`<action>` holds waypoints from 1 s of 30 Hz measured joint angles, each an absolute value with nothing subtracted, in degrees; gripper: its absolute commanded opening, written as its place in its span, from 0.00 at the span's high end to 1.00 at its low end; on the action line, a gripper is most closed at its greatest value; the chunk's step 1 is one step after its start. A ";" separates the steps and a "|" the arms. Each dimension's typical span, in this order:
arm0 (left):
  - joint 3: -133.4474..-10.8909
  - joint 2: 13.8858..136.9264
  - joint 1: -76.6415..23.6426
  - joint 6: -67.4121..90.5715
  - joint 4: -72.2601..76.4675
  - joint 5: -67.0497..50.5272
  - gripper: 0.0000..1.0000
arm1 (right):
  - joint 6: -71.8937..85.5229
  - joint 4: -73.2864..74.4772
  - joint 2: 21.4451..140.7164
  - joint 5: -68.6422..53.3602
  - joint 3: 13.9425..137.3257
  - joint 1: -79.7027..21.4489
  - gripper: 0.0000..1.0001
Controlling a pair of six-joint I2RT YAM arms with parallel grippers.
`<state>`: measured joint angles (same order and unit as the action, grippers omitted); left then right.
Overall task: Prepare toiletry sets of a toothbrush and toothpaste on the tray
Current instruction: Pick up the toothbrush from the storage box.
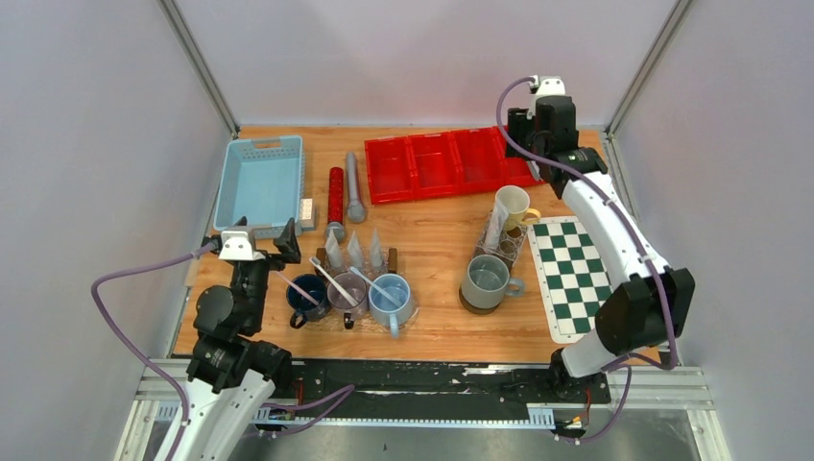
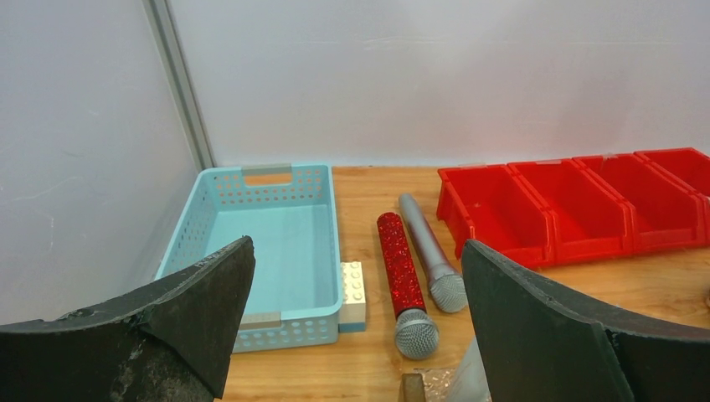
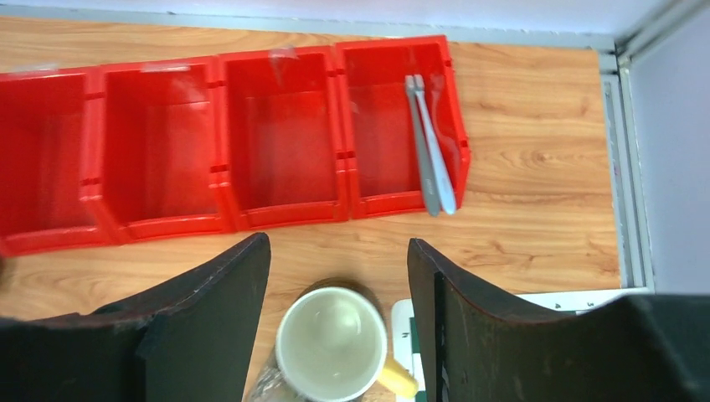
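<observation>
The red tray (image 1: 437, 165) with several compartments lies at the back. In the right wrist view its rightmost compartment (image 3: 393, 180) holds what look like two thin grey-white toothbrushes (image 3: 431, 146) side by side. My right gripper (image 3: 337, 251) is open and empty, above a cream mug (image 3: 331, 343); it also shows in the top view (image 1: 534, 154). Three mugs at the front left each hold a toothbrush (image 1: 331, 277). Three toothpaste tubes (image 1: 355, 252) stand behind them. Another tube (image 1: 494, 230) leans by the cream mug (image 1: 514, 206). My left gripper (image 1: 252, 233) is open and empty, left of the mugs.
A light blue basket (image 2: 276, 243) sits at the back left with a white block (image 2: 352, 289) at its corner. A red microphone (image 2: 402, 280) and a grey one (image 2: 431, 260) lie beside it. A grey mug (image 1: 485, 281) and a green chessboard (image 1: 574, 277) are at the right.
</observation>
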<state>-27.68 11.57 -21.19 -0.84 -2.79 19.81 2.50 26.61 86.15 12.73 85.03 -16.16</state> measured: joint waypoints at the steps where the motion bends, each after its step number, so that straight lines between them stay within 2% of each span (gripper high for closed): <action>1: -27.68 11.75 -21.19 -0.84 -2.79 19.77 0.00 | 2.46 27.03 87.77 11.84 86.08 -14.52 0.39; 11: -27.68 14.81 -21.19 -0.80 -2.76 19.55 0.00 | -0.64 28.93 104.27 6.00 97.45 -6.04 0.49; 22: -29.41 21.37 -21.19 -0.82 -3.25 19.42 0.00 | -4.51 30.06 121.21 4.45 107.15 -3.84 0.59; 30: -32.29 24.82 -21.19 -0.58 -3.95 18.94 0.01 | -7.14 30.06 130.43 7.49 112.90 -3.55 0.61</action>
